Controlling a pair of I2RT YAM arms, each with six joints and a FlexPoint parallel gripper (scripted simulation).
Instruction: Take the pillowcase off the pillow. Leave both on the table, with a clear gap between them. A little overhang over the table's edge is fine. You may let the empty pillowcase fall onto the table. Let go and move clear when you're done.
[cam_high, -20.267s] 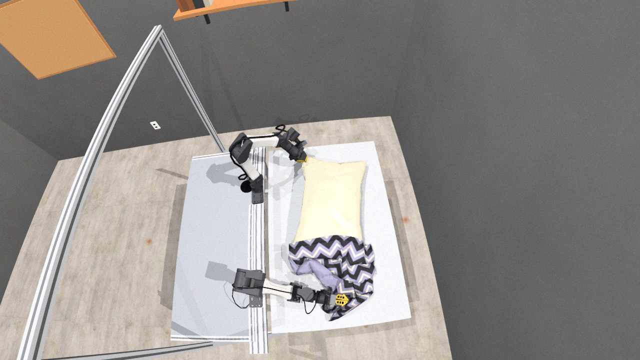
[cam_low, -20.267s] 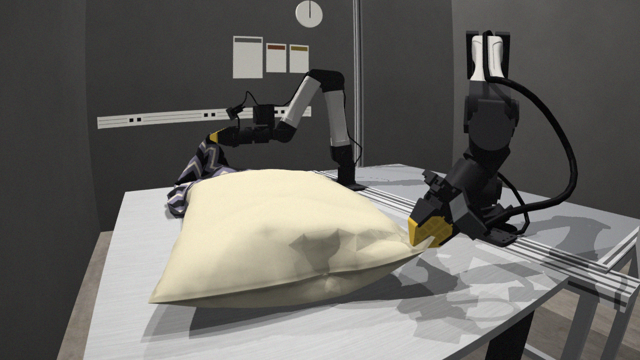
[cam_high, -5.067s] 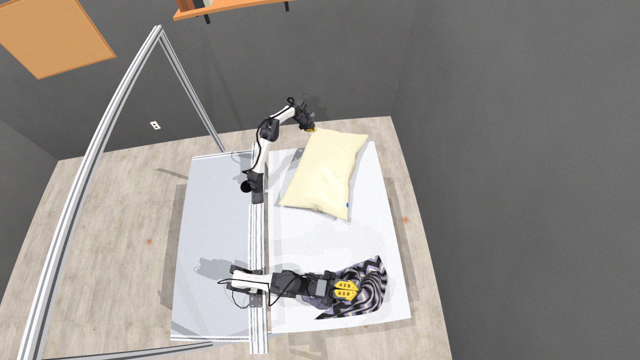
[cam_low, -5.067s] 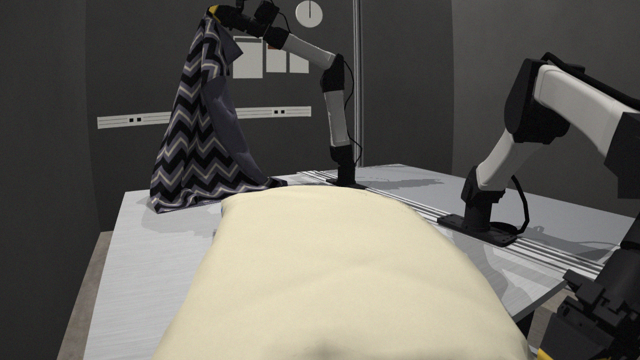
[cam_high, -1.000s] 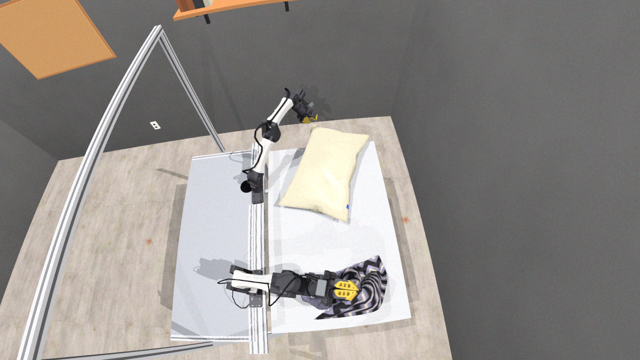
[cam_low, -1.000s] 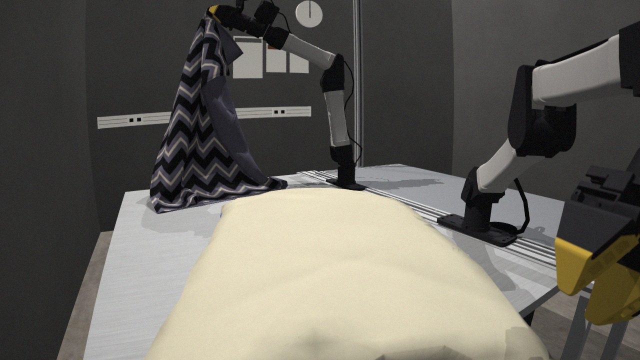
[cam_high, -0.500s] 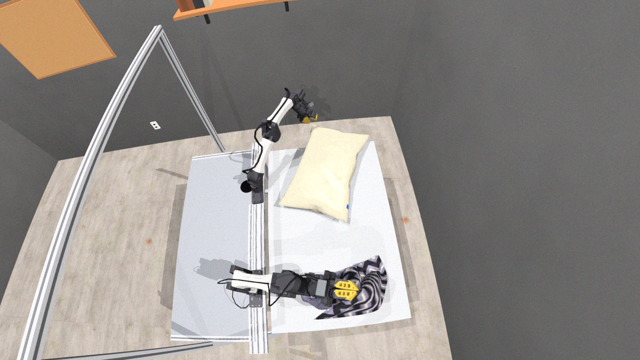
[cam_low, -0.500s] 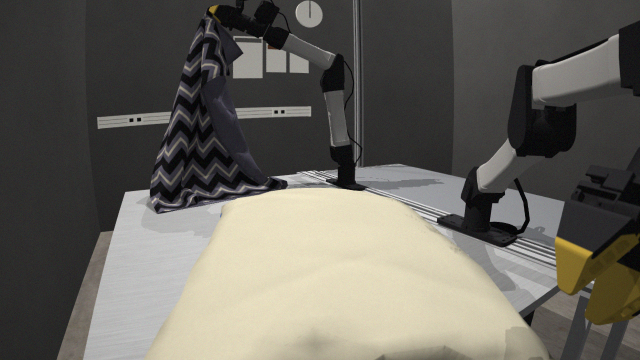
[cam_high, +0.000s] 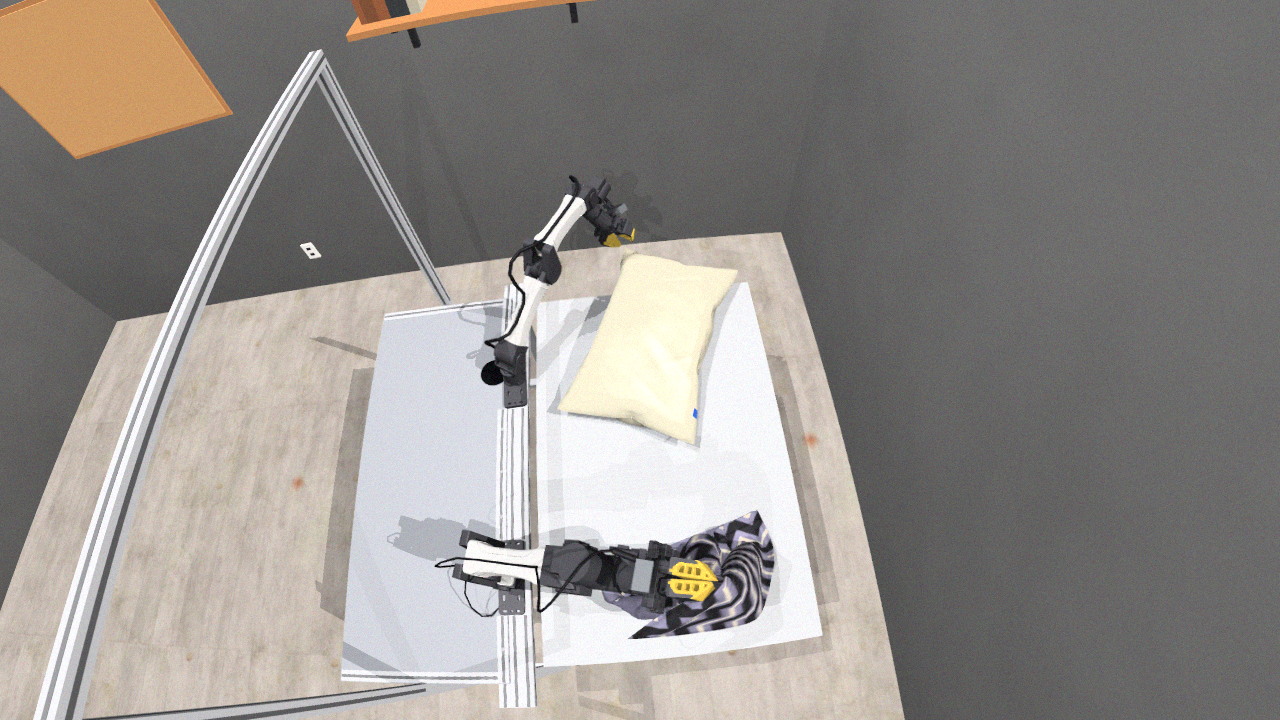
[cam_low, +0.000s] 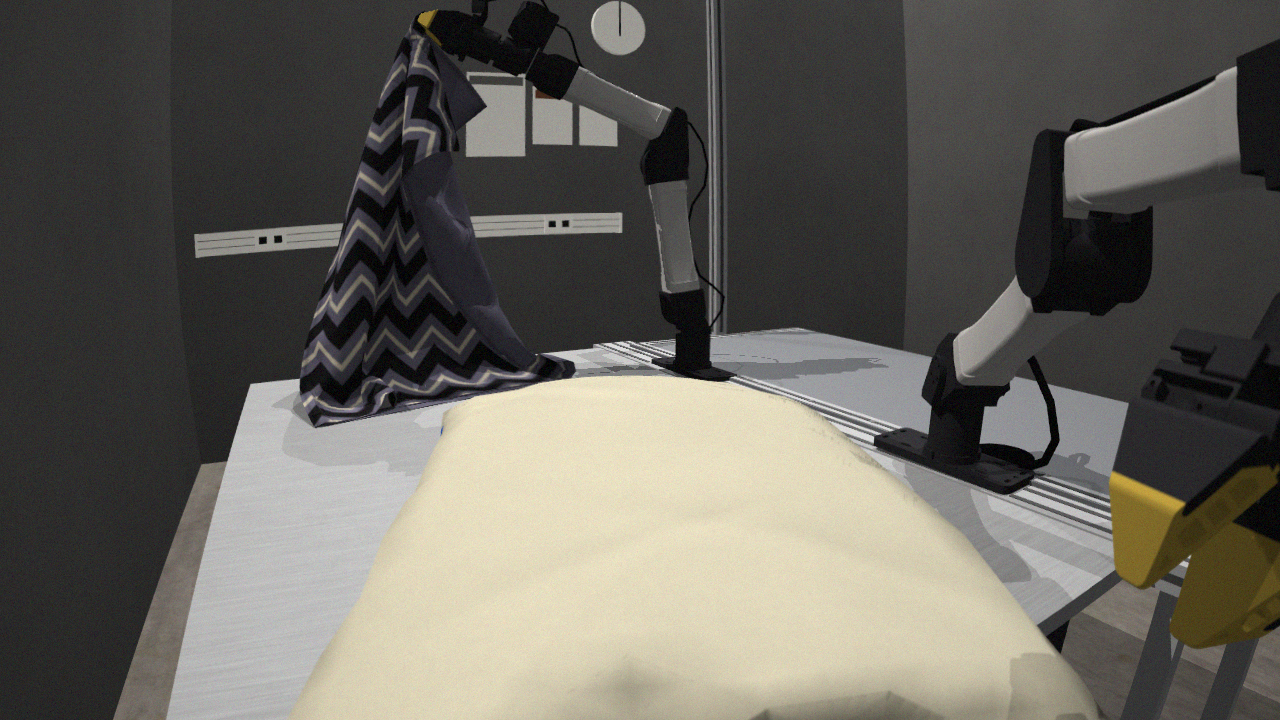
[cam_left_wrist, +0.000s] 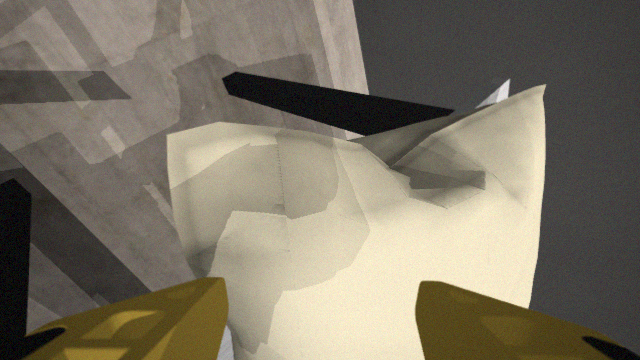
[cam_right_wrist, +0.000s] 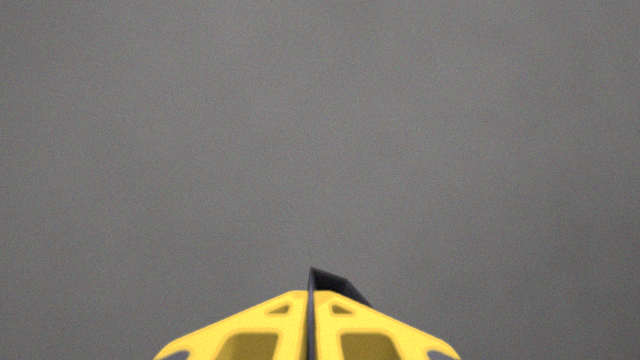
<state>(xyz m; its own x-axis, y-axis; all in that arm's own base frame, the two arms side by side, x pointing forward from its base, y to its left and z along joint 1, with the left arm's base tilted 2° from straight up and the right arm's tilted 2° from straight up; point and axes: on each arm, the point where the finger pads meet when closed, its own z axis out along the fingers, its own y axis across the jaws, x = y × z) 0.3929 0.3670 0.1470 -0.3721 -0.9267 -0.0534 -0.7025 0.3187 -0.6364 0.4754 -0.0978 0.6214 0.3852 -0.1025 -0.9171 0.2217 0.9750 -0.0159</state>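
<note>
Below R claw (cam_high: 714, 580) (cam_low: 420, 21) (cam_right_wrist: 311, 300): p'case (cam_high: 747, 573) (cam_low: 380, 268) (cam_right_wrist: 332, 281) (pinched, hanging).

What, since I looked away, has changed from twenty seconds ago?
The pillow slid out of the case, away from it. The left gripper let go of the pillow and backed off. The right gripper raised the case, still gripping it. Both arm bases stayed put.
</note>
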